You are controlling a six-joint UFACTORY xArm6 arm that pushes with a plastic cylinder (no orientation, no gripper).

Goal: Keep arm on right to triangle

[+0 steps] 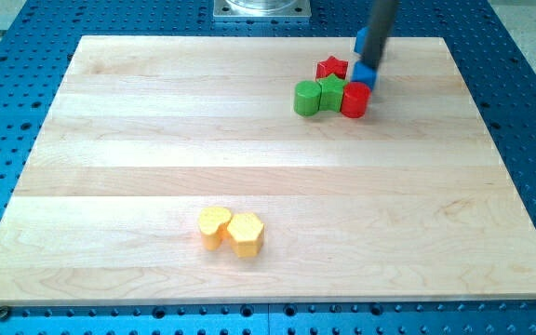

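Observation:
My tip (373,65) comes down at the view's top right, among a cluster of blocks. A small blue block (364,74), possibly the triangle, lies just below and left of the tip, touching or nearly touching it. Another blue block (361,41) is partly hidden behind the rod's left side. A red star (331,68) sits left of the tip. Below it stand a green cylinder (306,98), a green block (331,92) and a red block (355,100) in a tight row.
Two yellow blocks, a rounded one (214,226) and a hexagon (246,233), touch each other near the view's bottom centre. The wooden board (138,140) lies on a blue perforated table (529,112). A metal base (261,8) sits at the top edge.

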